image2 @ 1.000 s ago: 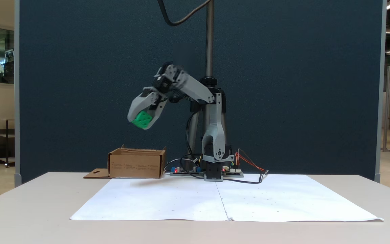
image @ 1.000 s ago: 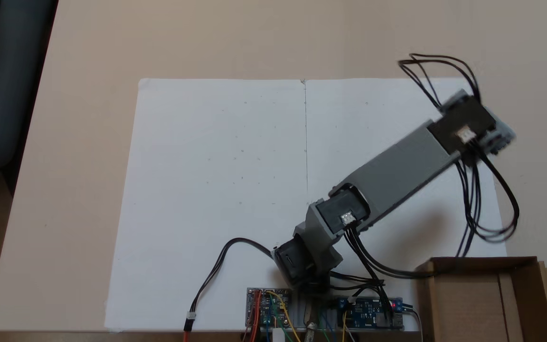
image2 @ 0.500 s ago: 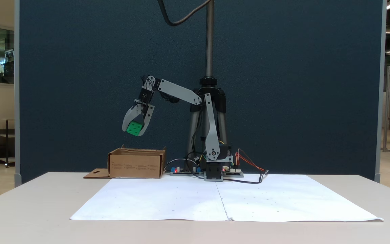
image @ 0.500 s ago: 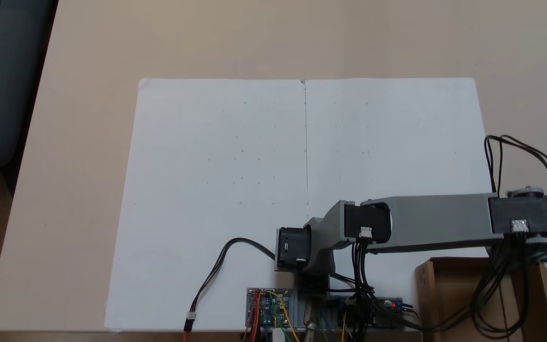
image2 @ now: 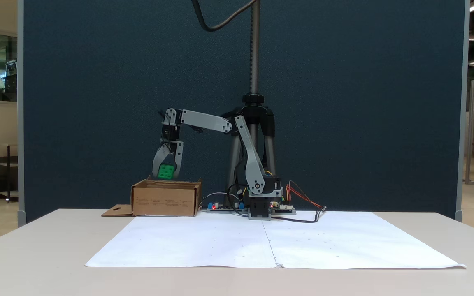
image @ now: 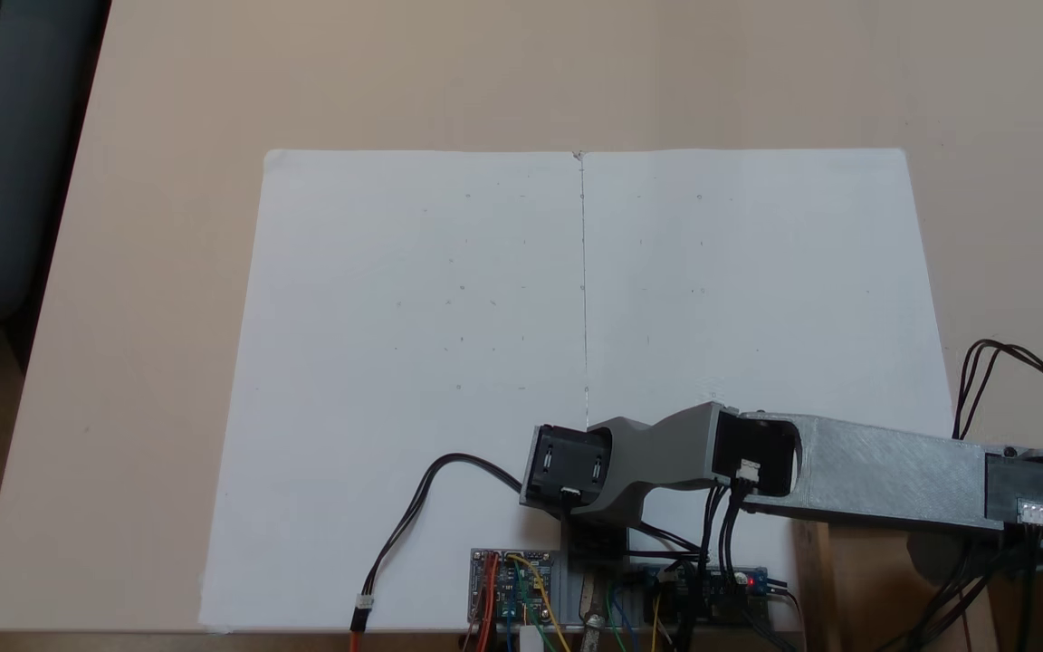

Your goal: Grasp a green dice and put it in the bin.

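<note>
In a fixed view from the table's front, my gripper (image2: 166, 176) points straight down and is shut on the green dice (image2: 165, 171), a small bright green cube with pips. It hangs just above the top rim of the bin (image2: 165, 200), a low brown cardboard box with a flat side flap (image2: 117, 210). In a fixed view from above, the grey forearm (image: 884, 473) and black wrist motor (image: 1033, 497) reach over the bin (image: 865, 589) at the lower right, hiding the gripper and the dice.
A large white paper sheet (image: 485, 344) covers the tan table (image: 168, 226). Circuit boards (image: 512, 584) and loose cables (image: 413, 516) lie by the arm's base. A tripod pole (image2: 254, 49) stands behind the arm against a dark blue partition.
The arm has swung from over the paper to over the bin and has come down; the dice stays held and now hangs just above the bin's rim.
</note>
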Controlling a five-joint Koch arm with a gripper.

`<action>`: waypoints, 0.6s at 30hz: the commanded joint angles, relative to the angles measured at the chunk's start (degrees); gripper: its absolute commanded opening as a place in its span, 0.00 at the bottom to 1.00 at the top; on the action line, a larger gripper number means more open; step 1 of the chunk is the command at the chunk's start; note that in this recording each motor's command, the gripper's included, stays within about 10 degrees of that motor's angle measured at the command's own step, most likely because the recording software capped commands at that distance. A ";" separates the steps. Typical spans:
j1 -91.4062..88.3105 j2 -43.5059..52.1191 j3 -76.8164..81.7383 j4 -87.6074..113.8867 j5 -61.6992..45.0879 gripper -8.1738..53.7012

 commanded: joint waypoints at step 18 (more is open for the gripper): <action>0.97 1.32 -2.55 5.62 11.41 0.77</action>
